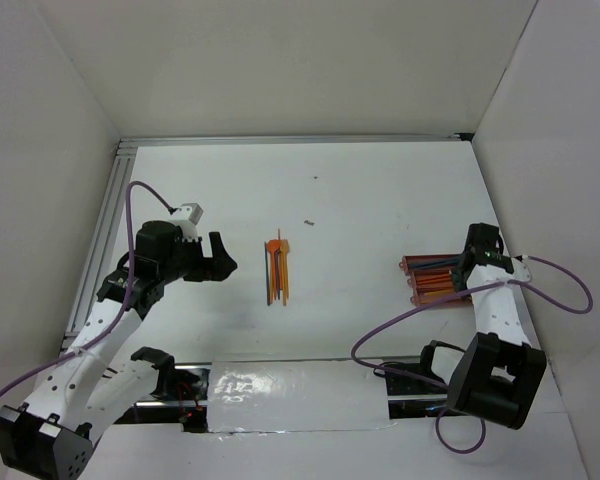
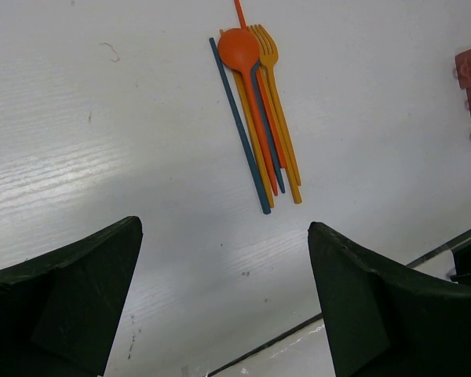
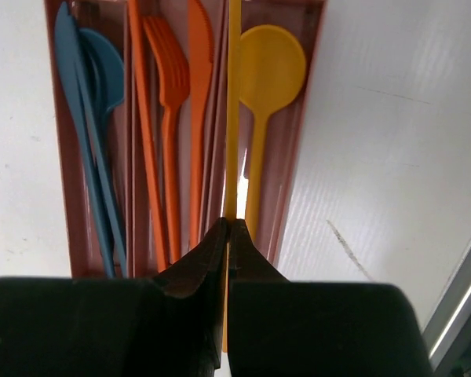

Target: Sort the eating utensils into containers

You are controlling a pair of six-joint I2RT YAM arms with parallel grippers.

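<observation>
Fingers on my right arm (image 3: 222,236) are pinching almost shut on a thin yellow stick (image 3: 234,118), gripping its near end so that it is pointing lengthwise over the tray. My left fingers (image 1: 223,257) are hanging spread wide above the worktop (image 1: 380,190), gripping nothing.

I am judging the sort to be partly done. At the right side of the worktop the reddish-brown tray (image 3: 289,157) is already carrying a good share. Blue pieces (image 3: 86,118) are lying together in one trough. An orange stick (image 3: 144,118), an orange fork (image 3: 166,55) and an orange knife (image 3: 200,63) are filling the trough beside them, and a yellow spoon (image 3: 272,67) is sitting in the end trough. The stick I am gripping is hovering along the divider between knife and spoon, and I cannot tell whether it is touching down.

Near the middle of the worktop a loose bundle (image 2: 259,133) is lying well apart from the tray, just ahead of my left fingers. It is showing a blue stick (image 2: 236,118), an orange spoon (image 2: 238,49), a yellow-orange fork (image 2: 265,39) and a few more handles. Those, I am reckoning, are what is left, along with letting go of this yellow one.
</observation>
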